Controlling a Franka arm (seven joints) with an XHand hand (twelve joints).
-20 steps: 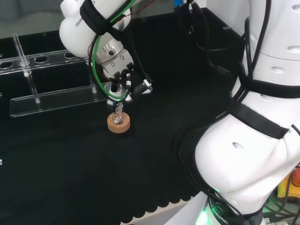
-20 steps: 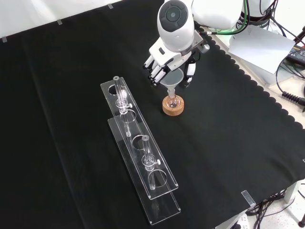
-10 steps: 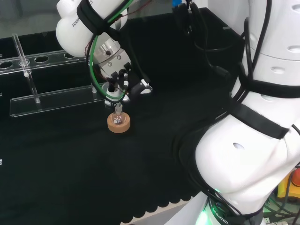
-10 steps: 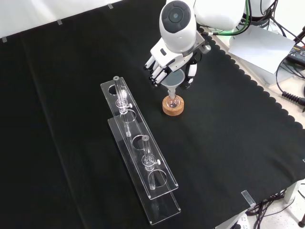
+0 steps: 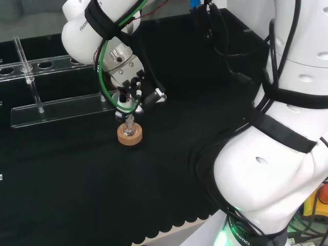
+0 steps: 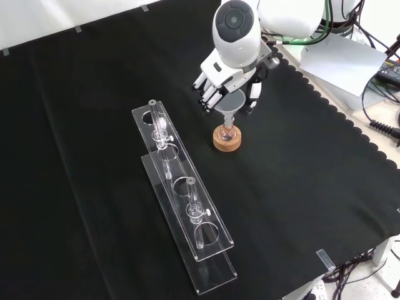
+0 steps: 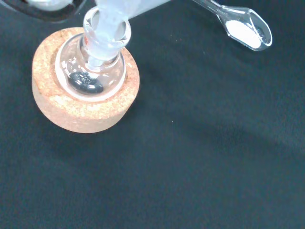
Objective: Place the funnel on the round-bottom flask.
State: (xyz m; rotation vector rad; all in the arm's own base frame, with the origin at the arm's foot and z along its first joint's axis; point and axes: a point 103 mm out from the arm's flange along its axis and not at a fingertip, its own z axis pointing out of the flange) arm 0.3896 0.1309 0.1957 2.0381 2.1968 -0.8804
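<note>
A small round-bottom flask (image 6: 227, 130) sits in a cork ring (image 6: 227, 141) on the black cloth. The clear funnel (image 6: 230, 102) stands over it, with its stem (image 7: 106, 28) down in the flask's neck (image 7: 97, 45). My hand (image 6: 229, 76) hangs just above, fingers on one side of the funnel's cone and thumb on the other, curled round it. In the head view the hand (image 5: 127, 84) is directly over the flask (image 5: 129, 128) and its cork ring (image 5: 129, 137). Something dark lies at the bottom of the flask (image 7: 88, 83).
One long clear rack (image 6: 185, 209) holding thin glass tubes stands left of the flask in the front view, and behind it in the head view (image 5: 56, 110). A clear spoon with white powder (image 7: 245, 31) shows beside the flask in the wrist view. The cloth's scalloped edge (image 6: 350, 134) runs on the right.
The hand has shifted slightly to the right in the front view, the funnel going with it. The stem stays in the flask's neck.
</note>
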